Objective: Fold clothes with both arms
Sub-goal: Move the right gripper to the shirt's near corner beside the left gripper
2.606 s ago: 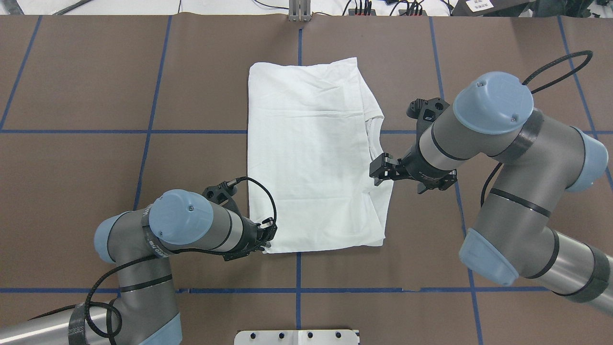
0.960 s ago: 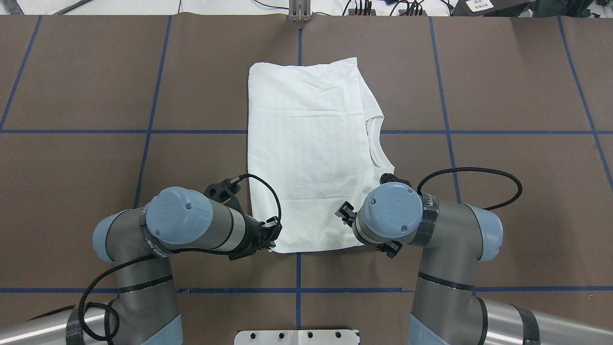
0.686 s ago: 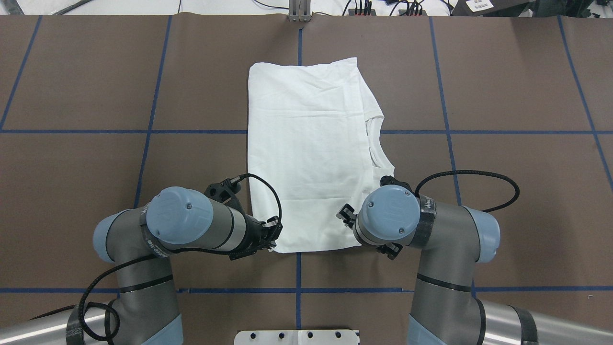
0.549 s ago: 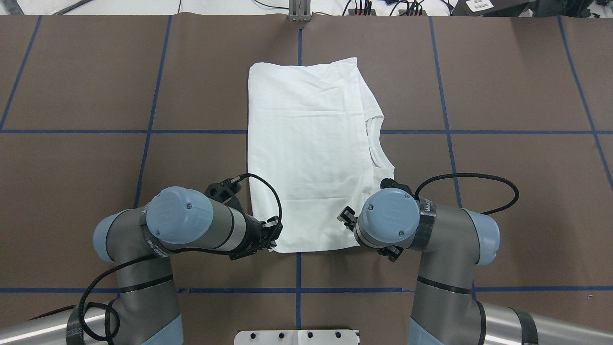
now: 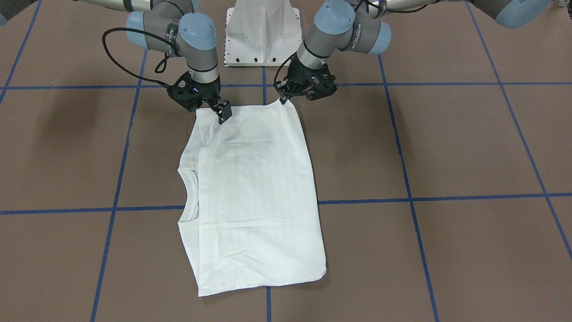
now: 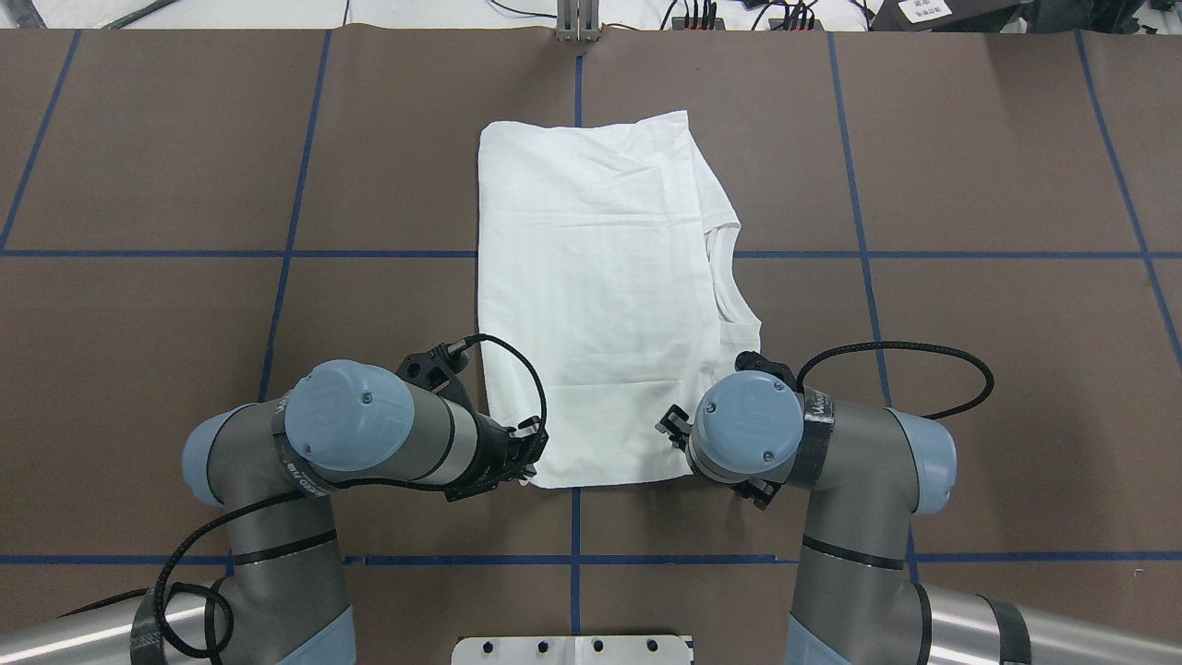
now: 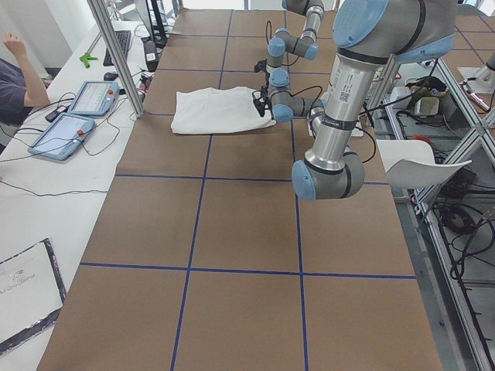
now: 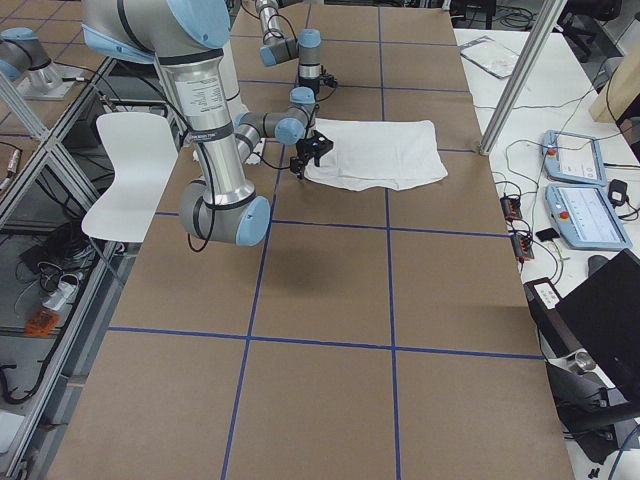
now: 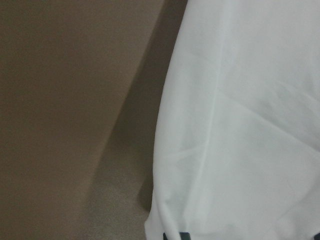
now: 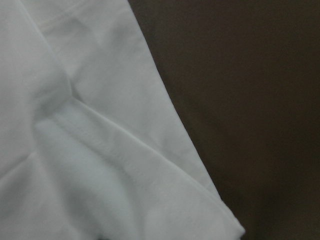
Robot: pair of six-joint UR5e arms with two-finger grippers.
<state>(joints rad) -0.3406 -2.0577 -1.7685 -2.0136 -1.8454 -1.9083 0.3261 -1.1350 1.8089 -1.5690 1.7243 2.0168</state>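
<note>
- white t-shirt [image 5: 254,188] flat on the brown tabletop [image 5: 447,143], folded into a long rectangle across a blue tape line [image 5: 447,197], in front of the white robot base [image 5: 261,27].
- ribbed collar [image 5: 190,197] on the long edge toward the robot's right, with a folded layer's edge just inside it.
- left arm [image 6: 351,429] bent low at the short edge nearest the robot.
- left jaws closed on the corner there on the robot's left; cloth drawn up into a small peak in the front-facing view, shadow under the raised edge in the left wrist view.
- right arm [image 6: 748,429] bent low at the same near edge.
- right jaws pointing down at the other near corner, black fingers [image 5: 222,112] touching the cloth; wide apart.
- right wrist view filled by layered white cloth with a stitched hem, its corner against the dark tabletop.
- far short edge of the shirt well apart from both arms.
</note>
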